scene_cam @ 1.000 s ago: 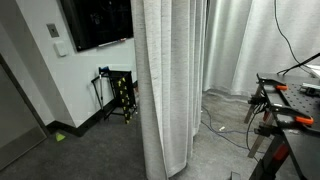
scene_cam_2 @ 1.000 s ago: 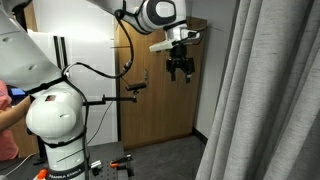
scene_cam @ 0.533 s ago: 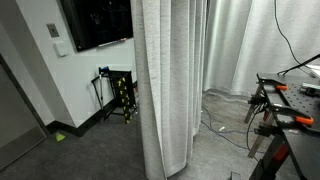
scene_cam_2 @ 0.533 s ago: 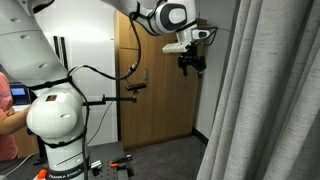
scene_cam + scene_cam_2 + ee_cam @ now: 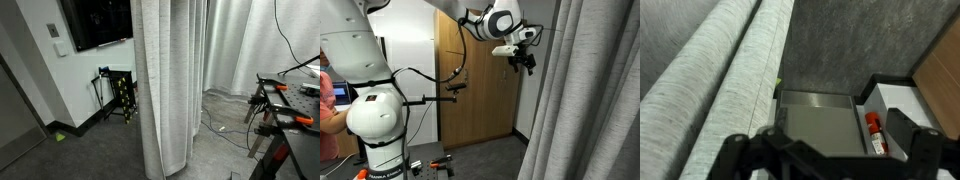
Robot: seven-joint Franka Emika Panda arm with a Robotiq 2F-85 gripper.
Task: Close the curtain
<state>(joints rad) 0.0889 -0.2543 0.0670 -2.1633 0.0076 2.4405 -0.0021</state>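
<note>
A light grey curtain (image 5: pixel 165 85) hangs in folds down the middle of the room in an exterior view. It fills the right side of an exterior view (image 5: pixel 590 100). My gripper (image 5: pixel 526 63) is high up, just left of the curtain's edge, apart from it. In the wrist view the curtain's folds (image 5: pixel 710 70) run along the left and my gripper (image 5: pixel 830 152) shows its dark fingers spread wide, open and empty.
A wooden door (image 5: pixel 470 95) stands behind the arm. The robot's white base (image 5: pixel 375 120) is at the left. A wall screen (image 5: pixel 95 22), a black rack (image 5: pixel 120 95) and a workbench with clamps (image 5: pixel 290 100) flank the curtain. A red fire extinguisher is at the white wall beside the door.
My gripper has moved to the right, from in front of the door to close beside the curtain's edge. The curtain has not moved.
</note>
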